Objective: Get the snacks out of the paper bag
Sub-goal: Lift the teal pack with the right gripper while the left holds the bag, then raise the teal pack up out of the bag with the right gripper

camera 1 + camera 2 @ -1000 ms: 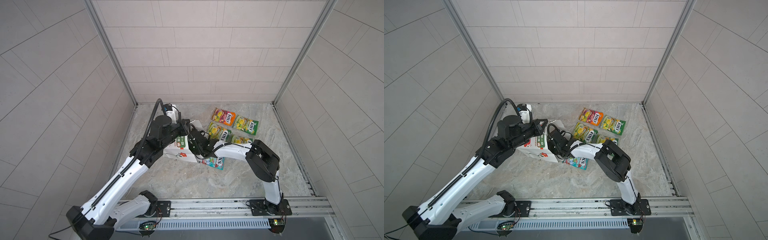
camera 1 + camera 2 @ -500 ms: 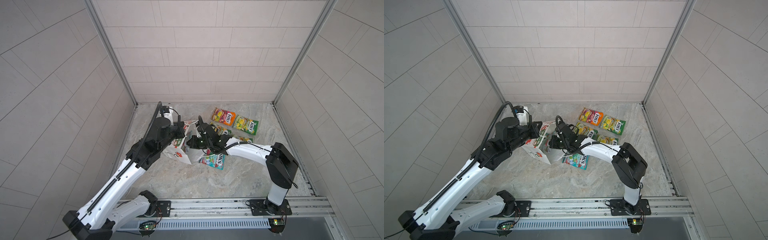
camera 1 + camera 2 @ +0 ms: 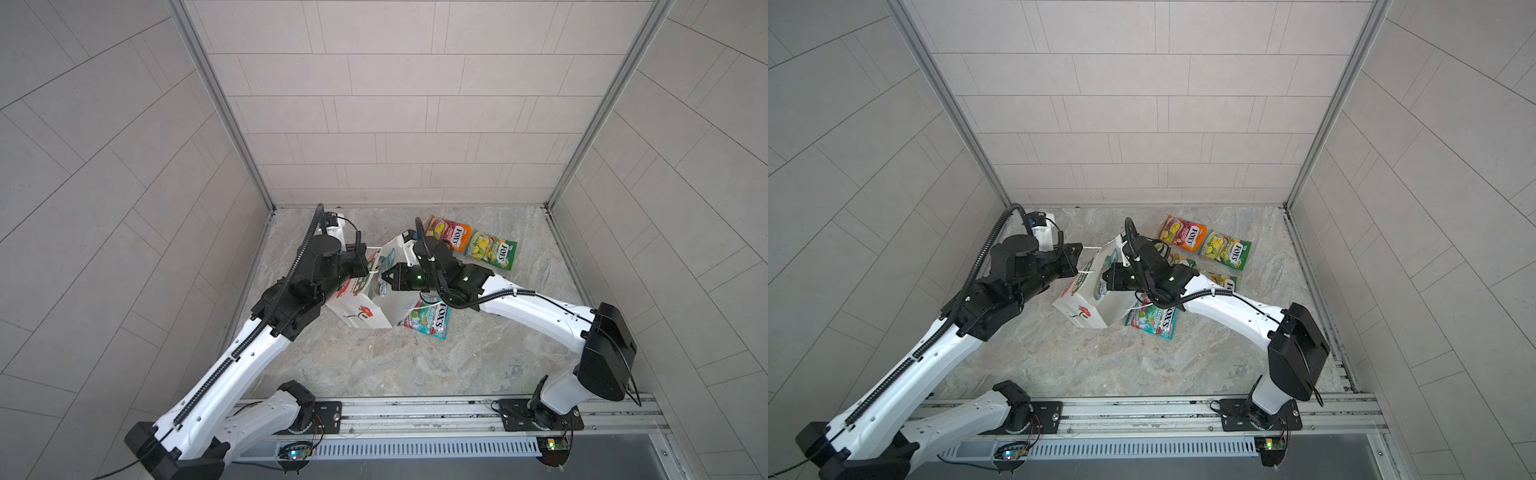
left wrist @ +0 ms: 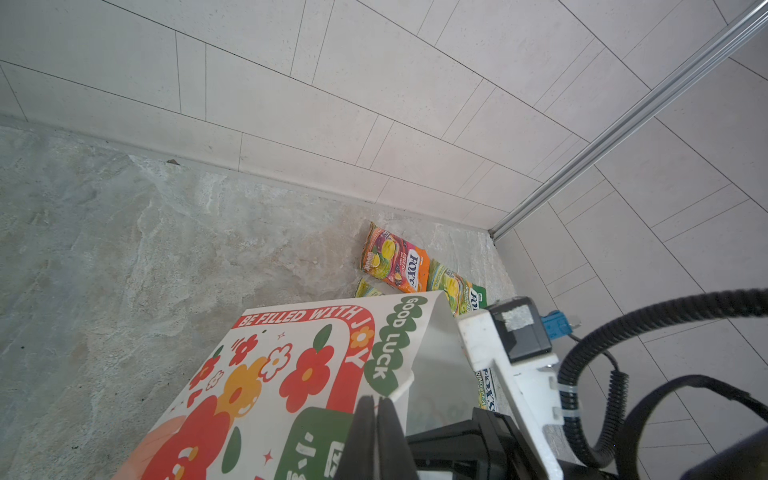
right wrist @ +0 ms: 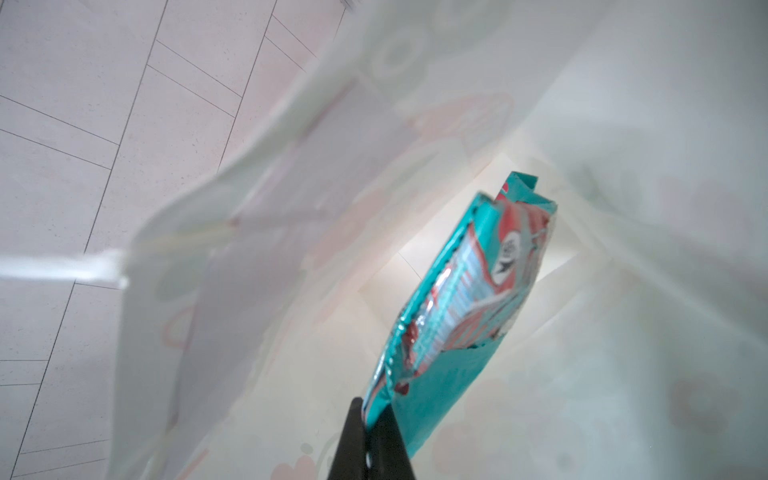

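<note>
near the middle of the table (image 3: 374, 365), a little toward its left edge, the paper bag (image 3: 361, 307) leans open. the left gripper (image 4: 380, 409) is pinched tight at its top edge (rim or cord, hard to tell). inside the mouth, the right gripper (image 5: 365, 409) is clamped on a teal packet (image 5: 469, 299). extraction is the step in hand. the next move probably calls for a clean pull past the rim, then a spot by the loose packets (image 3: 492, 249) toward the far right corner.

Paper bag (image 3: 1084, 306) mid-floor, tilted, mouth up. Left gripper (image 3: 1077, 269) at its cord handle (image 3: 1087, 272). Right gripper (image 3: 1106, 280) tip in the mouth, against a teal packet (image 3: 1099, 287). Second teal packet (image 3: 1152, 321) flat just beside the bag. Orange packet (image 3: 1183, 232) and green-yellow packet (image 3: 1225, 250) near the back wall.
</note>
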Robot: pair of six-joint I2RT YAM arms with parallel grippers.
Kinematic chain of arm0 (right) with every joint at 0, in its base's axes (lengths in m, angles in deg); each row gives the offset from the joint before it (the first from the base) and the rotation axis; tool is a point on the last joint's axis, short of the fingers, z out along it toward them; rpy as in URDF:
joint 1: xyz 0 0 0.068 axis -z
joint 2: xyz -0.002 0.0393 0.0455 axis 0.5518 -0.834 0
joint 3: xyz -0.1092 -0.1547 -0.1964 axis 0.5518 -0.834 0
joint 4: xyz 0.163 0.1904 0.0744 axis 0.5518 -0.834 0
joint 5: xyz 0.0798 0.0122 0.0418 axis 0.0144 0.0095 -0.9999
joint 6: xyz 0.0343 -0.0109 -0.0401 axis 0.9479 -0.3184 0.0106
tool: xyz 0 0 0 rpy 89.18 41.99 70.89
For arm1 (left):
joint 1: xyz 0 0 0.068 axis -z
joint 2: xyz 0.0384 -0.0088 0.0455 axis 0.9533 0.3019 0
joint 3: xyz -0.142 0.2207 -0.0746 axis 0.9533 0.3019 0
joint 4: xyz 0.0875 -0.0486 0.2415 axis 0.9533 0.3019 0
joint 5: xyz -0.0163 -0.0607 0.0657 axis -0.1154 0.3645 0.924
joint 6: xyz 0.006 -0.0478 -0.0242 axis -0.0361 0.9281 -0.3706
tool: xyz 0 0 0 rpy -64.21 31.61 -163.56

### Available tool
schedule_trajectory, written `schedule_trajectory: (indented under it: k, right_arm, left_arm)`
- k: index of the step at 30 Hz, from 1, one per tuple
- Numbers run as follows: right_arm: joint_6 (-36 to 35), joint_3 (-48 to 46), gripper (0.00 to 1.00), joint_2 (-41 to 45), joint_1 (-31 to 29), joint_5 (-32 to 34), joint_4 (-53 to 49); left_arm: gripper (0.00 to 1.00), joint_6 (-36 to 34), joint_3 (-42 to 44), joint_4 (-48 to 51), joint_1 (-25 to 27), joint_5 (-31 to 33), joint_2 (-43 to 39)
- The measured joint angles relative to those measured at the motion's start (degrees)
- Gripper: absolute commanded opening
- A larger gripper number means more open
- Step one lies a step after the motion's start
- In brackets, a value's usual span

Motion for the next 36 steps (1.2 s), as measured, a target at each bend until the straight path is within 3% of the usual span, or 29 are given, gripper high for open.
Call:
schedule_trajectory:
  k: [16, 36]
  right_arm:
    - [-3.0, -0.4, 0.0, 5.8, 0.2, 0.9, 0.9]
    - [-3.9, -1.2, 0.0, 11.8, 0.7, 1.8, 12.4]
  left_arm:
    - [0.0, -1.1, -0.4, 1.2, 0.0, -0.3, 0.0]
    - [0.0, -2.0, -0.4, 3.0, 0.0, -0.9, 0.0]
